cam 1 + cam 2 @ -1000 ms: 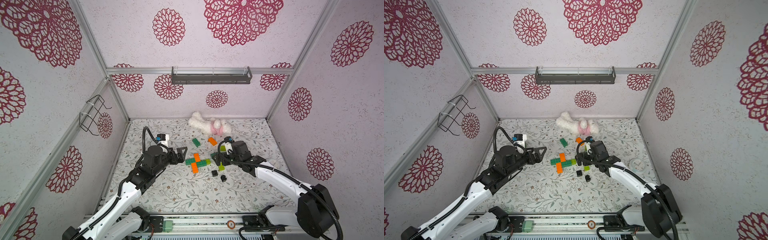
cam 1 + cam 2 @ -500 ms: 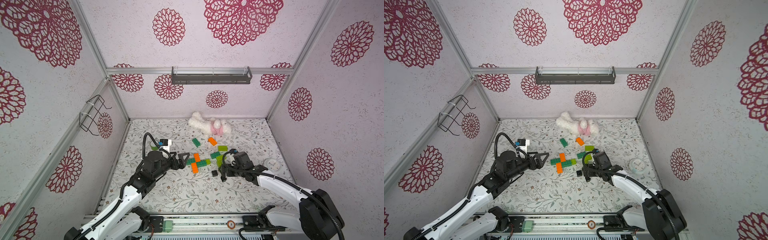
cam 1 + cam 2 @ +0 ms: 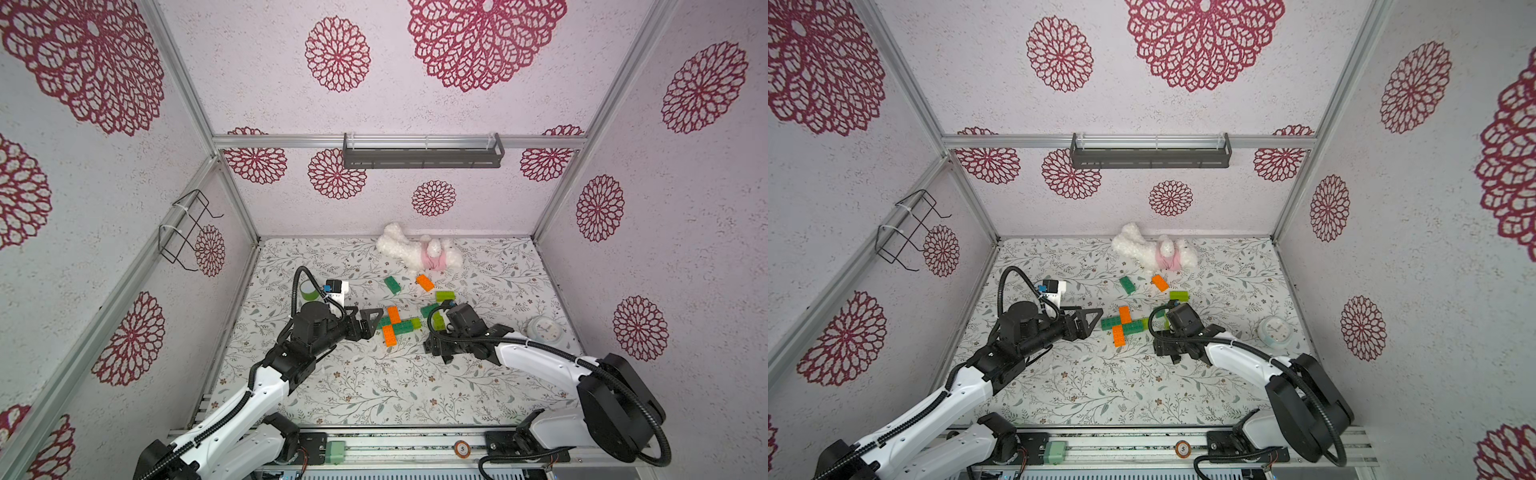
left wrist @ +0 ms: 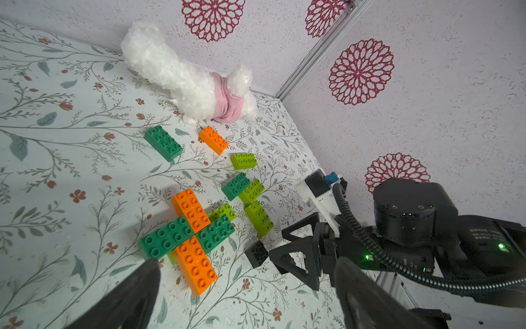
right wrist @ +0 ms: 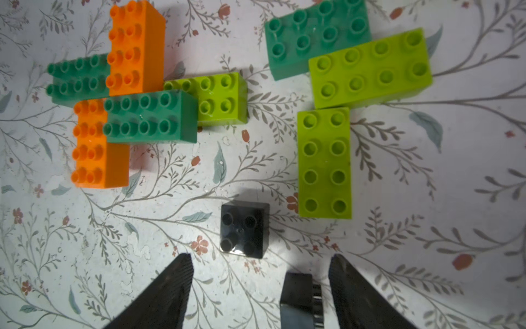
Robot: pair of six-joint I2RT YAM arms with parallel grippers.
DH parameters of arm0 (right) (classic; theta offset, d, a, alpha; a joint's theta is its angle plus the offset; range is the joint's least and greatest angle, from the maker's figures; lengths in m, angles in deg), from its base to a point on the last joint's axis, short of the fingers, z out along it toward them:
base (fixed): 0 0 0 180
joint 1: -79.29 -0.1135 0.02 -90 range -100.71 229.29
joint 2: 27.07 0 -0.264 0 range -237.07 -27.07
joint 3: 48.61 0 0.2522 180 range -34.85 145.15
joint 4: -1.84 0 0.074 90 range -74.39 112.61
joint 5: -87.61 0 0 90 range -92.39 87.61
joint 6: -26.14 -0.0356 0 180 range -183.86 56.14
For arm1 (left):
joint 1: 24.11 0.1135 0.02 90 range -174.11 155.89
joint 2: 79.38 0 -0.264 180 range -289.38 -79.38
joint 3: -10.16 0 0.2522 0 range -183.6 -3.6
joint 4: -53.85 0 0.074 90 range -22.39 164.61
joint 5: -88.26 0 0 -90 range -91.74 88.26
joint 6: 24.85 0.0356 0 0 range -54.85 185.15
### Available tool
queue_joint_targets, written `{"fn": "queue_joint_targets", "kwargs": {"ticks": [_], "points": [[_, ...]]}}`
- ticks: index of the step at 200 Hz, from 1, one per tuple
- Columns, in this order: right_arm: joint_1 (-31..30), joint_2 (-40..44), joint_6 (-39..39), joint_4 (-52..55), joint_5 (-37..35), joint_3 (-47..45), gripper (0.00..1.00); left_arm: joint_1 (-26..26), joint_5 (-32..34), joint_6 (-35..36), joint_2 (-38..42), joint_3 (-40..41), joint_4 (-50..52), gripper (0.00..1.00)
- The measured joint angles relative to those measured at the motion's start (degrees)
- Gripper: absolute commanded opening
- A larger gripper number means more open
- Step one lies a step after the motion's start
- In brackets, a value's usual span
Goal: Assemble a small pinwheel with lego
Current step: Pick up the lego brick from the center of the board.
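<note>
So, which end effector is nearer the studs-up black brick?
Right. The right end effector sits beside the black brick; the left end effector is across the pinwheel cross from it.

Pinwheel cross (image 3: 395, 326) of orange and dark green bricks over lime lies flat, central; dark green brick (image 3: 392, 285), orange brick (image 3: 425, 282) and lime brick (image 3: 445, 296) loose behind it; green-and-lime trio (image 5: 370, 68) touching alongside; black square brick (image 5: 244, 229) studs-up, second black brick (image 5: 294, 296) tipped sideways.

- Cross of bricks (image 5: 133, 94): orange and dark green over lime green.
- Loose bricks (image 5: 324, 162): lime green, dark green, orange.
- Square brick (image 5: 244, 229): black.
- Table cover (image 3: 374, 386): white, with grey-green sprigs and red flowers.
- Walls (image 3: 478, 104): pale, with crimson rosettes.
- Plush toy (image 4: 176, 77): white and pink.
</note>
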Motion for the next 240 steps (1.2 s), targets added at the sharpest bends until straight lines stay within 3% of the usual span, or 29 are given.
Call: {"fn": "queue_joint_targets", "kwargs": {"ticks": [105,123,240], "points": [[-2.89,-10.1,0.48,1.11,-2.78,4.87,0.57,0.0,1.7,0.04,0.15,0.96,-0.48,0.97],[-3.19,-10.43,0.44,1.14,-3.02,4.94,0.51,0.0,2.6,0.04,0.59,1.36,-0.55,0.97],[-4.68,-11.08,-0.13,1.27,-5.68,5.35,0.38,0.0,4.74,0.0,1.73,1.86,-0.52,0.97]]}}
